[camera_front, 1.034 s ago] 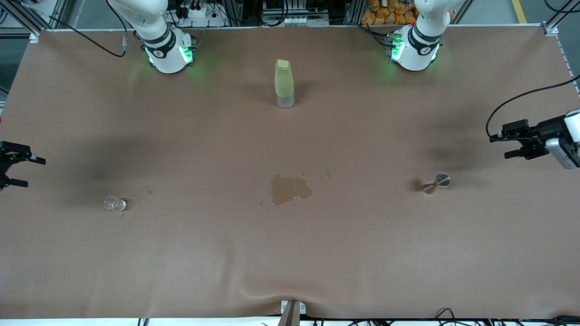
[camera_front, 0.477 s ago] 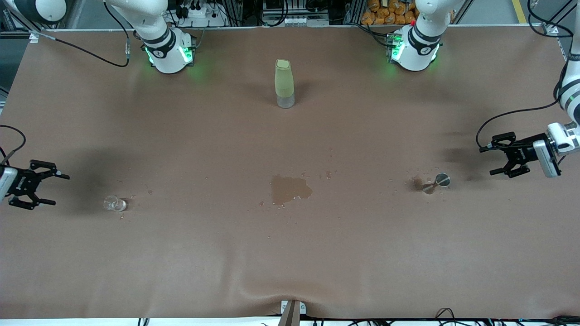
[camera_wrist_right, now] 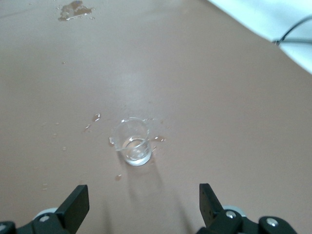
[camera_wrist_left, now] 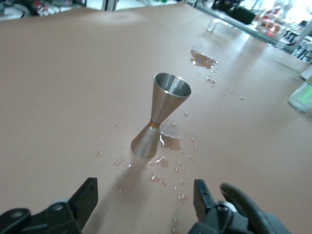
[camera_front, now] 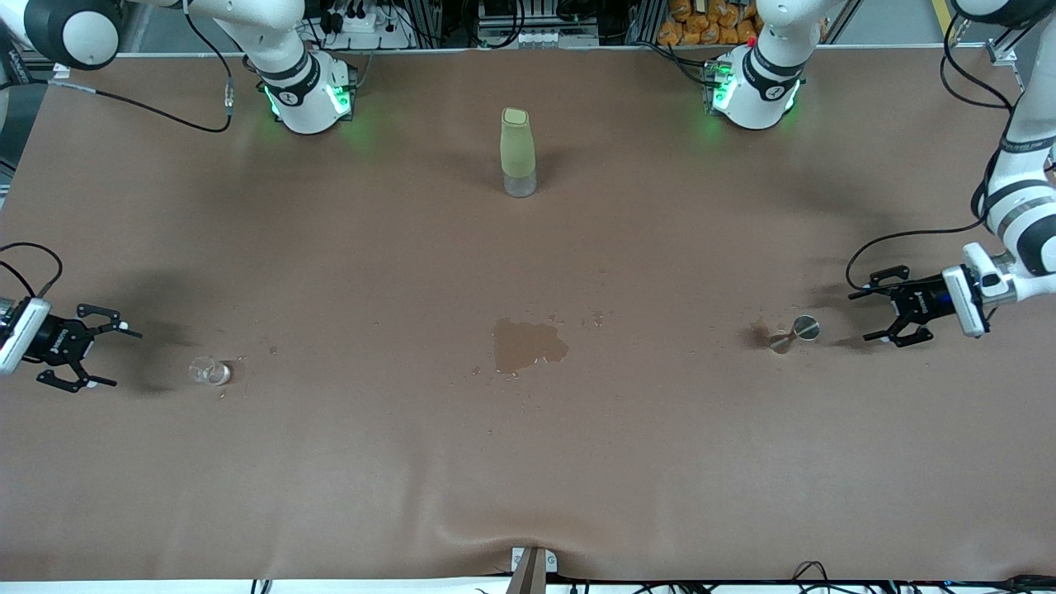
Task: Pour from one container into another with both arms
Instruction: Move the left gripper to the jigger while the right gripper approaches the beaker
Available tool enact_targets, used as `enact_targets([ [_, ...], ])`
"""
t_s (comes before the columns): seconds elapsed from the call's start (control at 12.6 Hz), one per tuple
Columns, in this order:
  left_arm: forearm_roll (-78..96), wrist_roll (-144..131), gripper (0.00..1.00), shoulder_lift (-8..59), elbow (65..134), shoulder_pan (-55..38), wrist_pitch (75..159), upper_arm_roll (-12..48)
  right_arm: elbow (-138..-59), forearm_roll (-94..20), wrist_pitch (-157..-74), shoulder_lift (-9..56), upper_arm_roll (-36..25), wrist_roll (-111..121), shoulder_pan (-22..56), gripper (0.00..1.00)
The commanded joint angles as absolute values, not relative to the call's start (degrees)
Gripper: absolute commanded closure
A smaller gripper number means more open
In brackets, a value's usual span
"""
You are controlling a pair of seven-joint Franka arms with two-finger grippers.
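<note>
Front view: The brown table [camera_front: 528, 462] carries three containers. A metal jigger [camera_front: 794, 333] stands upright toward the left arm's end. A small clear glass beaker [camera_front: 209, 371] stands toward the right arm's end. A tall bottle with a pale green sleeve [camera_front: 517, 162] stands midway between the two arm bases, farther from the front camera than both other containers. A wet puddle [camera_front: 528, 345] lies at mid-table between the jigger and the beaker, with small droplets around it. The left gripper [camera_front: 881, 313] sits low at the left arm's end of the table, near the jigger and apart from it, its jaws spread. The right gripper [camera_front: 115, 356] sits low at the right arm's end, near the beaker and not touching it, its jaws also spread.

Left wrist view: The jigger [camera_wrist_left: 159, 115] stands upright, its open cup uppermost, with droplets [camera_wrist_left: 165, 165] on the cloth at its foot. Both black fingers [camera_wrist_left: 87, 199] of the left gripper [camera_wrist_left: 145, 200] stand apart, with nothing between them.

Right wrist view: The beaker [camera_wrist_right: 131, 141] stands upright, a few droplets beside it. The right gripper [camera_wrist_right: 144, 201] points at it with its fingers [camera_wrist_right: 208, 200] wide apart and empty.
</note>
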State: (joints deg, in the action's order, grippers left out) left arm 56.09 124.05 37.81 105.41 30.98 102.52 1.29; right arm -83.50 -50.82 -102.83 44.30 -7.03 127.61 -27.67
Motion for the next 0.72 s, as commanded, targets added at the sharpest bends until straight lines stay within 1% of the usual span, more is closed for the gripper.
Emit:
enact_targets([
  [0.0,57.4,129.8,0.14,39.1,103.9,31.1,100.5,1.7,-82.3,-56.7,-102.1,47.5,-6.1,136.4,-29.4,0.0],
  [0.16,57.4,133.7,0.14,41.1,103.8,31.0,97.8,2.6,-82.4,-58.2,-101.4,49.2,-6.0,138.1,-29.6,0.0],
  [0.48,57.4,139.5,0.16,42.8,103.4,30.9,97.1,3.3,-82.4,-61.4,-97.0,52.4,-6.0,138.2,-29.5,0.0],
  [0.64,57.7,141.5,0.17,44.5,100.5,30.8,96.4,4.5,-82.4,-61.4,-95.5,53.0,-5.9,138.2,-29.4,0.0],
])
